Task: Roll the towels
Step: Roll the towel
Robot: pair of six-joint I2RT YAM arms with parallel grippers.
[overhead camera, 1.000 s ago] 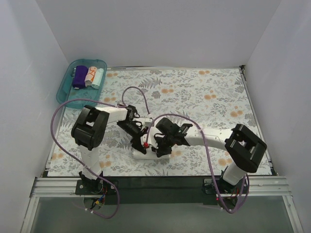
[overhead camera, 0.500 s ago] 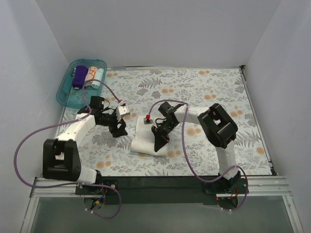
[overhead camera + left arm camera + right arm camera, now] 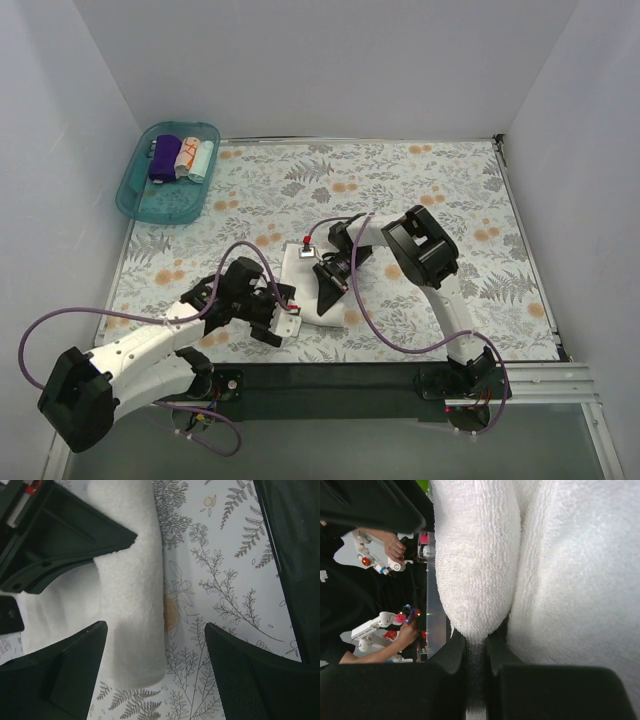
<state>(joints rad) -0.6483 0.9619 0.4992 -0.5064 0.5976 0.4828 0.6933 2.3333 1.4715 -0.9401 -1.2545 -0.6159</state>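
The white towel (image 3: 300, 280) lies partly rolled on the floral sheet, left of centre. My right gripper (image 3: 328, 288) is over it and shut on a fold of it; the right wrist view shows the rolled edge (image 3: 475, 555) pinched in the gripper (image 3: 476, 645). My left gripper (image 3: 280, 320) is open at the towel's near end. In the left wrist view the gripper (image 3: 155, 627) straddles the roll's end (image 3: 132, 605) without touching it. Small rolled towels, dark purple (image 3: 163, 158), white-orange (image 3: 184, 157) and pale teal (image 3: 203, 158), lie in the tray.
The teal plastic tray (image 3: 160, 203) stands at the far left corner. The floral sheet (image 3: 450, 200) covers the table between white walls. A black rail runs along the near edge (image 3: 330, 375). Purple cables loop by both arms.
My left arm has swung from the towel's left side round to its near end, gripper open. My right gripper has stayed on the towel, shifted slightly.
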